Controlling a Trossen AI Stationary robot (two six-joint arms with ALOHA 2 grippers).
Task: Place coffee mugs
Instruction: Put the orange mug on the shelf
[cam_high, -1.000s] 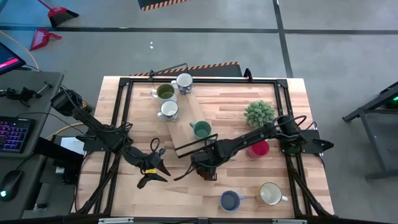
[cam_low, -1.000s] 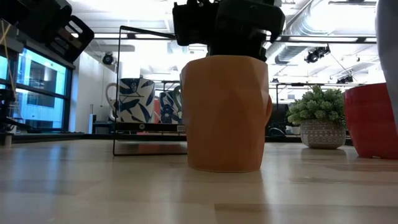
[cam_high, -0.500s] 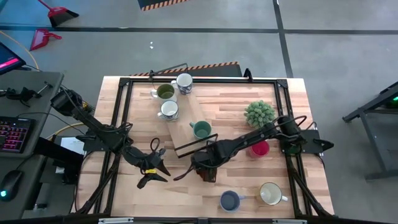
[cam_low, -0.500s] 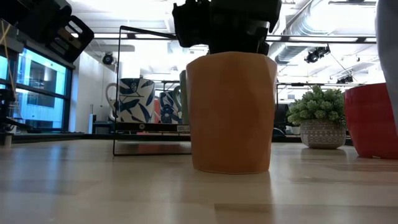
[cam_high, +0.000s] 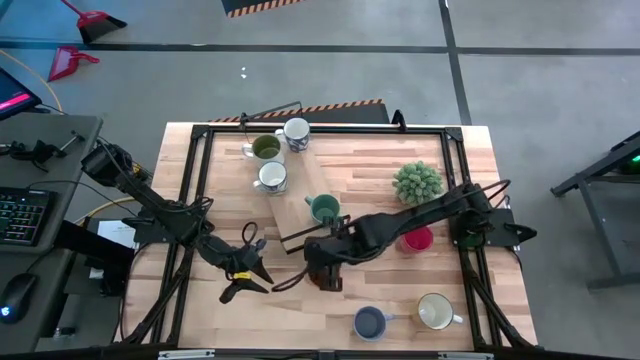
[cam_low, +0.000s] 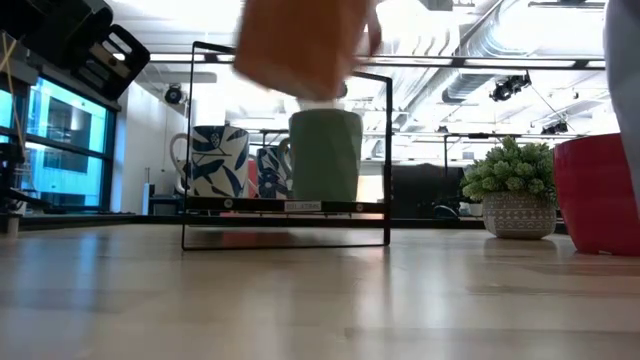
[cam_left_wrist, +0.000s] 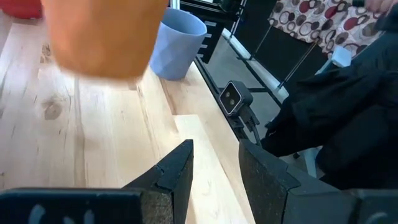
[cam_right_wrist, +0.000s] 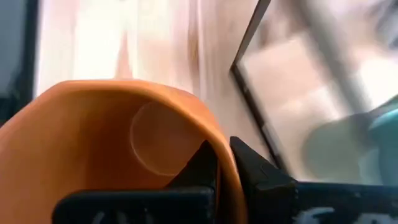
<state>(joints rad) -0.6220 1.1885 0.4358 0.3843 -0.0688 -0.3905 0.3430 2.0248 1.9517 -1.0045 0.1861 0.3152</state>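
Note:
My right gripper (cam_high: 323, 272) hangs over the table's middle, shut on an orange mug (cam_low: 300, 45) that is up in the air and also shows in the left wrist view (cam_left_wrist: 102, 34). My left gripper (cam_left_wrist: 217, 168) waits open at the near left (cam_high: 245, 272) with nothing between its fingers. A teal mug (cam_high: 322, 208), a white mug (cam_high: 271, 177), an olive mug (cam_high: 265, 148) and a patterned mug (cam_high: 296, 131) stand on a light board. The red mug (cam_high: 416, 238), the blue mug (cam_high: 370, 322) and the cream mug (cam_high: 434, 311) stand on the table. My right gripper grips the orange mug's rim (cam_right_wrist: 222, 155), with one finger (cam_right_wrist: 202, 165) inside the cup and the other (cam_right_wrist: 252, 168) outside its wall. The fingers slant down from above. The mug hangs below them, tilted and clear of the table.
A spiky potted plant (cam_high: 417, 182) stands at the right, behind the red mug. A black wire frame (cam_low: 285, 140) stands upright at the board's near end, in front of the teal mug. A black rail frame (cam_high: 200, 135) runs round the tabletop.
My right gripper has gone up with the orange mug. The mug stood on the table a second ago, shifted a little on it, and now hangs clear and tilted, high in the low view.

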